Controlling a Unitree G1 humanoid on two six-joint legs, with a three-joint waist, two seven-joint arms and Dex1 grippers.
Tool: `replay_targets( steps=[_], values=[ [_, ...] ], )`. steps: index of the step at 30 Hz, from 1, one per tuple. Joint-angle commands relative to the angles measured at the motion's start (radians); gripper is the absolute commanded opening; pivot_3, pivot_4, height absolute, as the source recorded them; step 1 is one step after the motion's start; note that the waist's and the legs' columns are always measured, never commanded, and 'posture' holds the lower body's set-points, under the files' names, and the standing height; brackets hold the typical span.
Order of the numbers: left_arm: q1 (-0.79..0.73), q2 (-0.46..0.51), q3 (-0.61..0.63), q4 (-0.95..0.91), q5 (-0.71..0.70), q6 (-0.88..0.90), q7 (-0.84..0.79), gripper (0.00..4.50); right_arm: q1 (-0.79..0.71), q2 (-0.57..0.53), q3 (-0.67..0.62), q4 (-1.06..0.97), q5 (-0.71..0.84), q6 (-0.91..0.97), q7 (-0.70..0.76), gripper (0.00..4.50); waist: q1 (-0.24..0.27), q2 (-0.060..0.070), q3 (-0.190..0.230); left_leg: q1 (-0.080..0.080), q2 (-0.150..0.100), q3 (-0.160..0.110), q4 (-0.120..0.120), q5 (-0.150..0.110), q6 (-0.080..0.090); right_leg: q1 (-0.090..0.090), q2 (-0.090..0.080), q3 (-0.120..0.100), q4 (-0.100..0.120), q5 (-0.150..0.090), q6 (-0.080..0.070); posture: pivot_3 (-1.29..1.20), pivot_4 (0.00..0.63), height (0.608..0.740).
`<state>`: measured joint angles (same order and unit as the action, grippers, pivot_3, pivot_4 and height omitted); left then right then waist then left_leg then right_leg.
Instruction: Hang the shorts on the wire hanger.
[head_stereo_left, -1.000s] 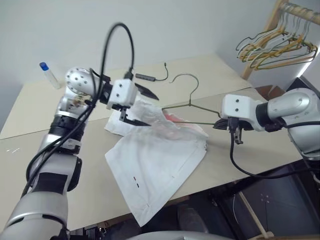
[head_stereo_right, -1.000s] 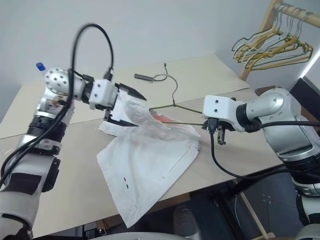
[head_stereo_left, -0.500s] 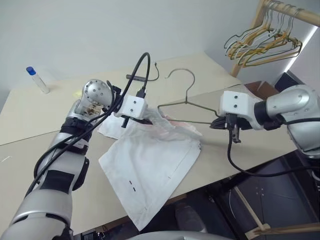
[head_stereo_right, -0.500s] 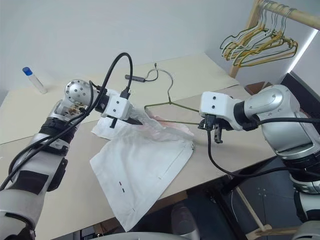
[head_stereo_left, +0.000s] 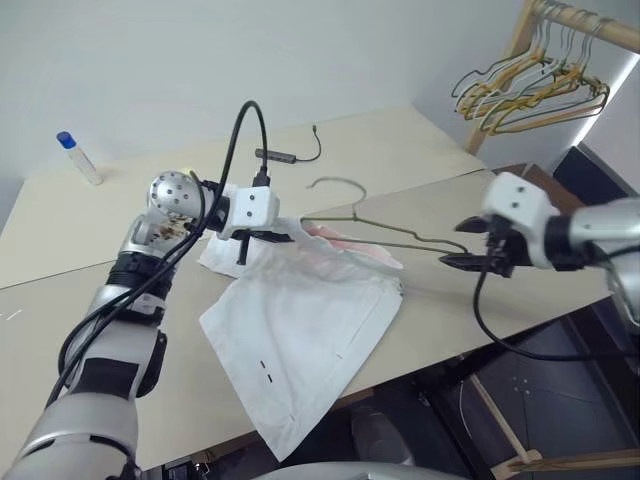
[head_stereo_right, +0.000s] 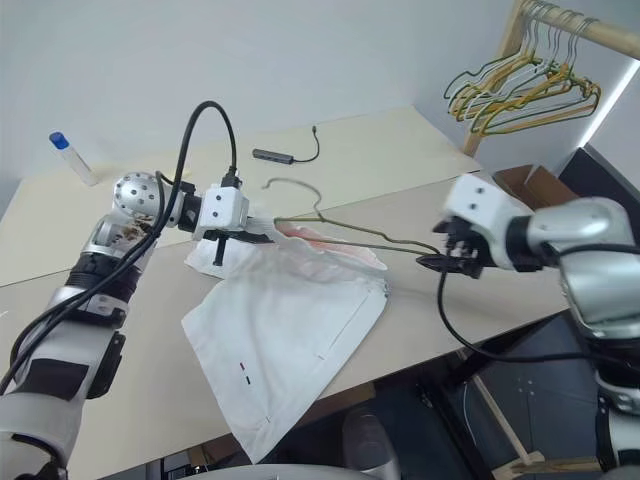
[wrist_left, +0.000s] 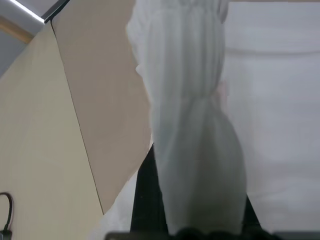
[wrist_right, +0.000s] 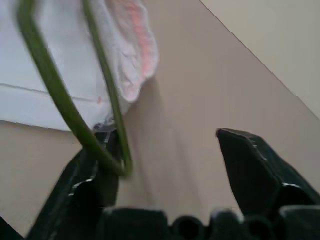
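Wire hanger (head_stereo_left: 380, 232) with its left end in the shorts' waist, hook toward table's far edge.

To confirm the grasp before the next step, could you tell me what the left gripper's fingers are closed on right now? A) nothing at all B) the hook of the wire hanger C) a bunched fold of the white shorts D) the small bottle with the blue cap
C: in the left wrist view, a gathered fold of the shorts runs up from between the left gripper's fingers.
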<state>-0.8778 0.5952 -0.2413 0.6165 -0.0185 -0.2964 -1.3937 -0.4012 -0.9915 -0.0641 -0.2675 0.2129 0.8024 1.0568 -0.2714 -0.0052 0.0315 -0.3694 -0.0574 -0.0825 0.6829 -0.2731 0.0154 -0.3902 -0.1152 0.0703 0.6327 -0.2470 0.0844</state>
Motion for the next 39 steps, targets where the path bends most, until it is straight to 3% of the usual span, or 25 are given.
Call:
replay_targets(
  steps=[1, 7, 14, 17, 28, 39],
  values=[
    [0.016, 0.034, 0.050, -0.065, -0.035, 0.062, 0.020, 0.00, 0.087, 0.052, -0.110, -0.007, 0.039, 0.027, -0.081, 4.46, 0.004, 0.000, 0.000, 0.000, 0.000, 0.000, 0.000, 0.000, 0.000, 0.000, 0.000, 0.001, 0.000, 0.000, 0.000, -0.24, 0.000, 0.740],
    [0.041, 0.051, 0.067, -0.116, -0.047, 0.125, 0.034, 0.00, 0.155, 0.301, -0.066, 0.022, 0.081, 0.016, -0.221, 4.46, 0.011, 0.000, -0.001, 0.003, 0.001, 0.000, 0.000, 0.000, 0.000, 0.002, 0.002, 0.001, 0.002, 0.001, -0.001, -0.22, 0.000, 0.740],
    [0.045, 0.052, 0.075, -0.137, -0.053, 0.171, 0.048, 0.00, 0.028, 0.579, 0.078, 0.245, 0.028, -0.035, -0.388, 4.46, 0.007, 0.001, -0.001, 0.003, -0.001, 0.001, 0.001, 0.000, 0.000, 0.000, 0.001, 0.003, 0.007, 0.001, -0.001, -0.21, 0.000, 0.740],
    [0.044, 0.052, 0.077, -0.145, -0.056, 0.190, 0.052, 0.00, -0.011, 0.634, 0.070, 0.304, 0.038, -0.054, -0.415, 3.89, 0.015, 0.001, -0.001, 0.004, -0.001, 0.000, 0.001, 0.001, 0.000, -0.001, 0.001, 0.002, 0.008, 0.001, -0.001, -0.21, 0.000, 0.740],
    [0.049, 0.070, 0.084, -0.127, -0.062, 0.249, 0.058, 0.00, 0.062, 0.666, -0.039, 0.130, 0.150, -0.050, -0.464, 0.03, 0.033, 0.001, -0.001, 0.001, -0.002, -0.001, 0.001, 0.001, 0.000, -0.005, 0.001, 0.002, 0.010, 0.001, -0.001, -0.22, 0.000, 0.740],
    [0.113, 0.190, 0.079, -0.093, -0.043, 0.222, -0.017, 0.00, 0.089, 0.538, -0.162, 0.120, 0.240, 0.011, -0.477, 0.03, 0.023, 0.001, -0.001, 0.002, -0.002, -0.001, 0.001, 0.001, 0.000, -0.004, 0.001, 0.002, 0.009, 0.001, -0.001, -0.23, 0.000, 0.740]
  ],
)
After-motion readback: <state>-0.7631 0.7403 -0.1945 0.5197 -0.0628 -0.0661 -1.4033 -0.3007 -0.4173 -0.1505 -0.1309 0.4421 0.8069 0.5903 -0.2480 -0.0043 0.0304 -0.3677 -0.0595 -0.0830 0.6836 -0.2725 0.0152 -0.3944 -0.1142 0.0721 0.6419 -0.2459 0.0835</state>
